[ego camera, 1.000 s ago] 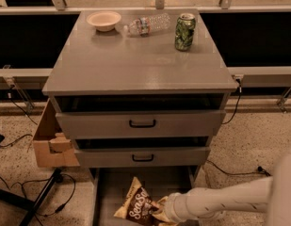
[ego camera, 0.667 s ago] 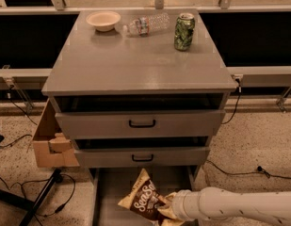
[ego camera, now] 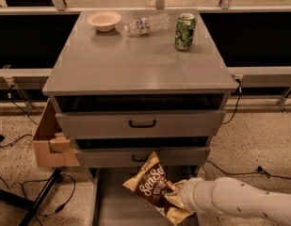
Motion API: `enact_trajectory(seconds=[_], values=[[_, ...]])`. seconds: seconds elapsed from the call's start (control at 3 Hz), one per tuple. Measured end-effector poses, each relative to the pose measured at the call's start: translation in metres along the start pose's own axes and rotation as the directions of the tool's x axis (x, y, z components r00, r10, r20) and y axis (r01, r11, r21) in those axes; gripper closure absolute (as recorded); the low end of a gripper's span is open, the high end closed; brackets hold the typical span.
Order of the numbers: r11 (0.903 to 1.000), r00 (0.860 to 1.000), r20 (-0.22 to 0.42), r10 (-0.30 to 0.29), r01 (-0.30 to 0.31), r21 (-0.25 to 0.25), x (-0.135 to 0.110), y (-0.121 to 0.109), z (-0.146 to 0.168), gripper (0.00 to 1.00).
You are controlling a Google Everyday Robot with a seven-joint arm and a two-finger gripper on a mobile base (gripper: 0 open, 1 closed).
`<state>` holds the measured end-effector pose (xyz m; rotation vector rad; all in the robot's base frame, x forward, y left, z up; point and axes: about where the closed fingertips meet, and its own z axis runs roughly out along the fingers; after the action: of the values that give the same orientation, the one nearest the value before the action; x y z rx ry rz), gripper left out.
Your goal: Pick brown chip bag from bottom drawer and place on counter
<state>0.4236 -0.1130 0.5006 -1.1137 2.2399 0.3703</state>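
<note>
The brown chip bag [ego camera: 152, 185] hangs tilted above the open bottom drawer [ego camera: 117, 206], in front of the middle drawer's face. My gripper [ego camera: 175, 197] comes in from the lower right on a white arm and is shut on the bag's lower right end. The fingers are mostly hidden behind the bag and the wrist. The counter [ego camera: 135, 60] is the grey cabinet top above.
On the counter stand a pale bowl [ego camera: 103, 20], a lying plastic bottle [ego camera: 147, 24] and a green can [ego camera: 184, 32]. The two upper drawers [ego camera: 141, 124] are slightly open. A cardboard box [ego camera: 51, 142] sits left of the cabinet. Cables lie on the floor.
The bag has risen off the drawer floor, lifted by my gripper, and now overlaps the middle drawer's front. The arm has moved up and slightly right.
</note>
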Motion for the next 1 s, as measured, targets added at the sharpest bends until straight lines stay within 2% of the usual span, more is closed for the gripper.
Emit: enact_trajectory(seconds=[0.33, 0.67, 1.0], values=[[1.0, 1.0, 0.001, -0.001, 0.001, -0.002, -0.001, 0.0, 0.0, 1.0], [0.9998, 1.0, 0.013, 0.012, -0.012, -0.013, -0.009, -0.002, -0.013, 1.0], [0.9982, 0.996, 0.069, 0.06, -0.06, -0.006, -0.057, -0.016, -0.081, 1.0]])
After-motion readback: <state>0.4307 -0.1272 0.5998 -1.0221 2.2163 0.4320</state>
